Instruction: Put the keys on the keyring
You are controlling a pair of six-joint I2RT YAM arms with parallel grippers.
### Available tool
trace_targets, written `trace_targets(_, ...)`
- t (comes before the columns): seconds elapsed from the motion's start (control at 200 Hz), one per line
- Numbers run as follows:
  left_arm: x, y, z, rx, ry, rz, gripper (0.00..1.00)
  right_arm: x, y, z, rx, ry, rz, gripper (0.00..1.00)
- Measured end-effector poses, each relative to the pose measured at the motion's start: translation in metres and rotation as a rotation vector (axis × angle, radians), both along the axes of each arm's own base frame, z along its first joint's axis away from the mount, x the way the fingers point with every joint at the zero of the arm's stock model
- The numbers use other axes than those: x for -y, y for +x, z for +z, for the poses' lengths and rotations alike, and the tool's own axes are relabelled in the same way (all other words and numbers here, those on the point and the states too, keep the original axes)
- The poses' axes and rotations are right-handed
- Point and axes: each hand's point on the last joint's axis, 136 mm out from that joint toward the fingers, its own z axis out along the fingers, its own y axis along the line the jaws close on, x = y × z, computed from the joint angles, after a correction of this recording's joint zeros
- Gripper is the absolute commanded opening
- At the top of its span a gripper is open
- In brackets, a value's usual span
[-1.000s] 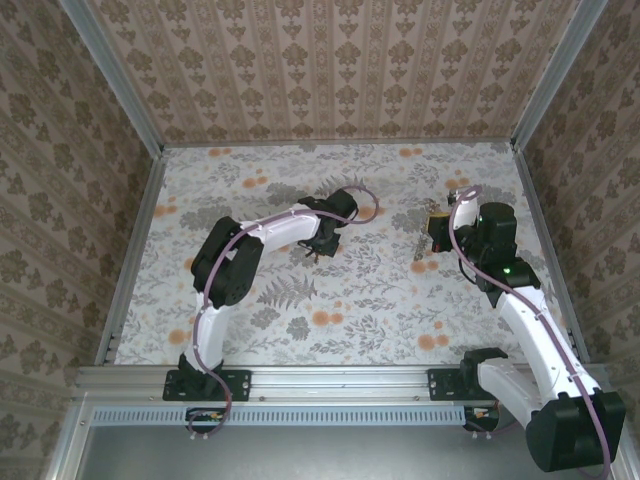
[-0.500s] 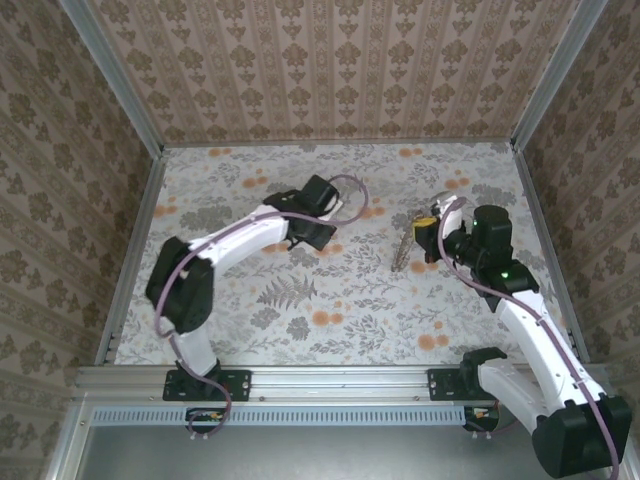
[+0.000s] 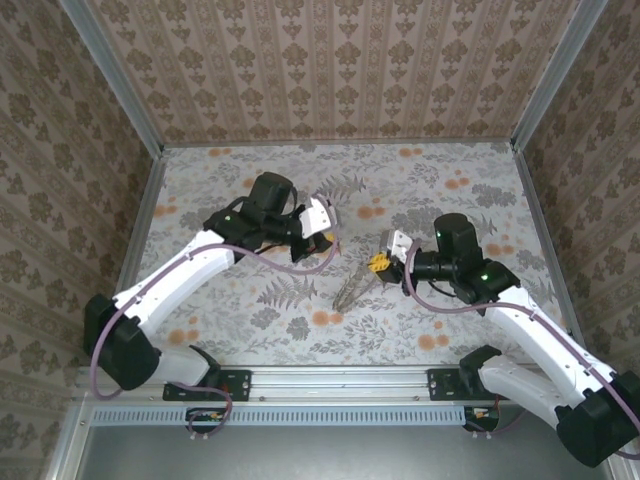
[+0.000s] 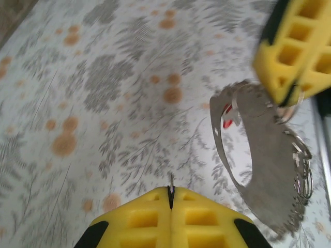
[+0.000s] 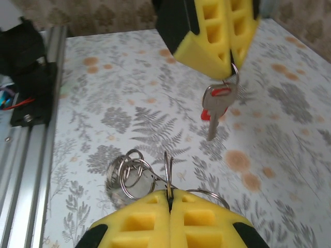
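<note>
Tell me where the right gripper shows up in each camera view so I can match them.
Top external: the right gripper is right of centre, pointing left.
Left wrist: its yellow fingers reach in from the top right corner.
Right wrist: its fingers meet at the bottom centre.
Shared landmark: the keyring dangling from it.

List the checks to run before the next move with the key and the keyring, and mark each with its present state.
1. Left hand shut, holding the key by its top loop: ok.
2. Key hanging free below the left hand: ok.
3. Right hand shut on the keyring: ok.
4. Key threaded onto the keyring: not ok, they hang apart.
5. Keyring's split opened to take the loop: cannot tell.
</note>
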Motion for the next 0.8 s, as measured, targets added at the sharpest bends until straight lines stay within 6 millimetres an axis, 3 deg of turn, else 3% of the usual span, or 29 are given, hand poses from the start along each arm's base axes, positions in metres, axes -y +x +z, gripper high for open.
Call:
trace_targets(0.145, -0.004, -0.031, 0.002, 0.082, -0.07, -0.156, 0.0, -0.012, -0.013, 0.004, 0.041, 0.002, 0.094, 0.0)
trace_targets(0.31, -0.002, -0.049, 0.002, 0.142, -0.118, -0.255, 0.0, -0.019, -0.017, 0.0, 0.026, -0.005, 0.134, 0.0)
trace_targets(0.8, 0.01, -0.056, 0.005, 0.212, -0.159, -0.319, 0.0, -0.033, -0.017, -0.006, -0.139, 0.036, 0.179, 0.0)
